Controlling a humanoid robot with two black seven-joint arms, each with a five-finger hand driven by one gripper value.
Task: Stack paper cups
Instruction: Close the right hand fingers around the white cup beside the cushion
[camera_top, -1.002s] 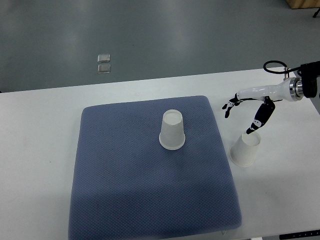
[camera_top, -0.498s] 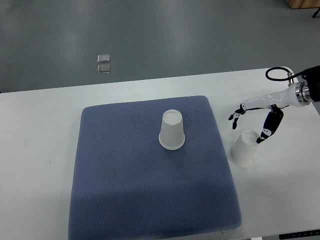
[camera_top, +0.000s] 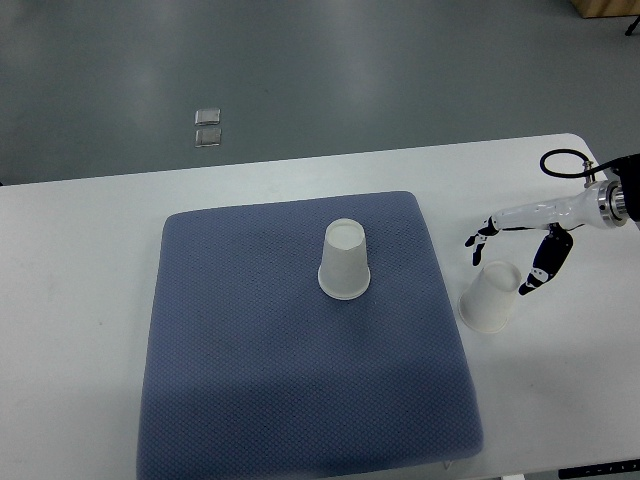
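Right hand (camera_top: 512, 252) is over the white table (camera_top: 80, 300), coming in from the right edge on a slim white forearm. Fingers (camera_top: 481, 240) are spread, dark-tipped, pointing left and down; the thumb (camera_top: 540, 272) hangs lower on the right side. Nothing is held in it.

Paper cup on the table (camera_top: 490, 297): upside down, tilted a bit, sitting on the bare table just off the right edge of the blue mat (camera_top: 260, 380). The hand arches over its top end, fingers on the far-left side and thumb on the right, close beside the cup's base. Can't tell from this angle whether the thumb tip actually touches the cup wall; the fingers look clear of it.

Paper cup on the mat (camera_top: 344, 260): also upside down, upright, roughly centre of the mat toward the far half. Well apart from the first cup, so the two are not stacked.

A black cable loop (camera_top: 562, 164) shows at the wrist near the table's far right corner.

On the grey floor beyond the table there are two small clear squares (camera_top: 208, 126), one just behind the other.

Left arm doesn't show anywhere.
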